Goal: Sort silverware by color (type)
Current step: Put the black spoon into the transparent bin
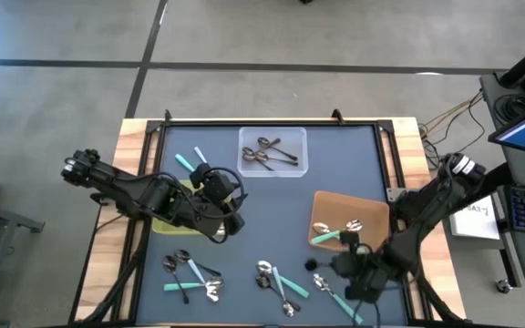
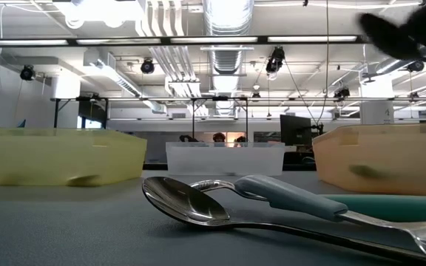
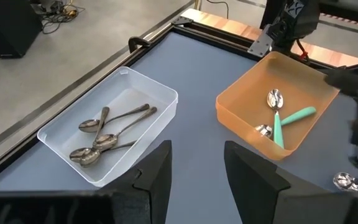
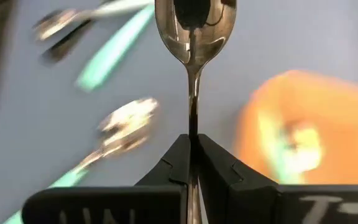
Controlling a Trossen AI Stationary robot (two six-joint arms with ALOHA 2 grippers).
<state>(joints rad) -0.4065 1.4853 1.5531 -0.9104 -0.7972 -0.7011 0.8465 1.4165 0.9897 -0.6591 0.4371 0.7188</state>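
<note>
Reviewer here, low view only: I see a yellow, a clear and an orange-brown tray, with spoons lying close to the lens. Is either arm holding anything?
Observer: Yes. The right gripper is shut on a spoon, with the handle pinched between its fingers and the bowl pointing away from the wrist.
Operator: And the left one?
Observer: The left gripper hangs above the mat with its fingers apart and nothing between them.
Operator: I can't see into the trays. What's sorted so far?
Observer: The clear tray holds several all-metal spoons. The orange-brown tray holds teal-handled utensils.
</note>
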